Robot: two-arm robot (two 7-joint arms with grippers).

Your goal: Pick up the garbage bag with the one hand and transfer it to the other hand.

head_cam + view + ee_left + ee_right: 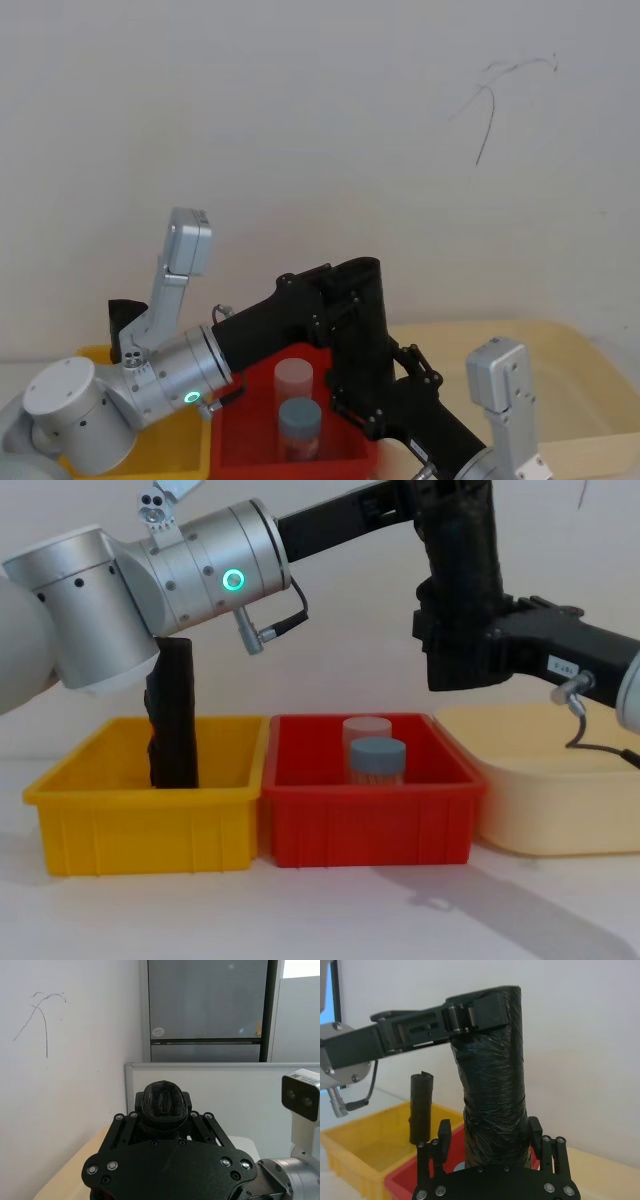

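White wall (300, 120), crinkled matte-black cylindrical garbage bag (492, 1080) upright, left gripper (487, 1010) clamping its top, right gripper (490, 1132) open around its base

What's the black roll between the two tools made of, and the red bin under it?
The garbage bag, clamped by the left tool, the right tool open around it, looks like thin matte black plastic film wound tight: crinkles and wrap lines show. The red bin seems rigid moulded plastic: smooth, even-coloured walls with a slight sheen.
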